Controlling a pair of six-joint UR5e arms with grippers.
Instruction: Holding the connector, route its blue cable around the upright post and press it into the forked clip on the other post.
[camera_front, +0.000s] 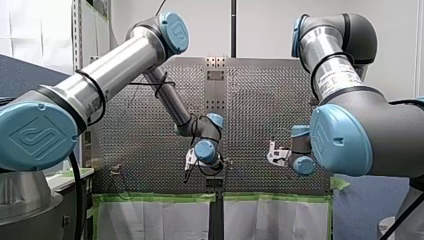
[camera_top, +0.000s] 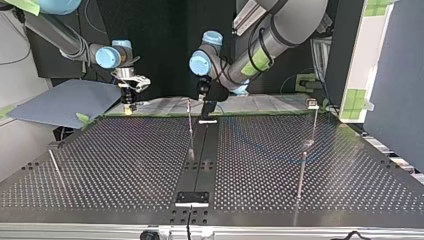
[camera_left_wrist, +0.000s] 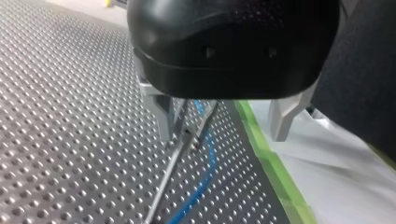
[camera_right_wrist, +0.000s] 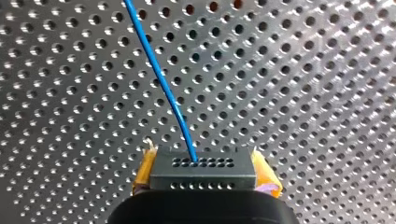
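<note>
Connector (camera_right_wrist: 203, 170) clamped in my right gripper (camera_right_wrist: 204, 173), yellow-padded, near the taped edge of the table (camera_top: 125, 165), its blue cable (camera_right_wrist: 161, 79) leading to the upright post (camera_left_wrist: 169, 172) between the spread fingers of my left gripper (camera_left_wrist: 223, 135); slack would probably let it slide off.

You lose the blue cable (camera_right_wrist: 161, 79) at the right wrist view's edge; in the top view it is a faint blue curve. The connector (camera_right_wrist: 202, 169) hides the fingers of my right gripper (camera_right_wrist: 203, 181), yellow pad edges (camera_right_wrist: 143, 173) excepted. The housing of my left gripper (camera_left_wrist: 222, 131) covers the top of the post (camera_left_wrist: 173, 161).
</note>
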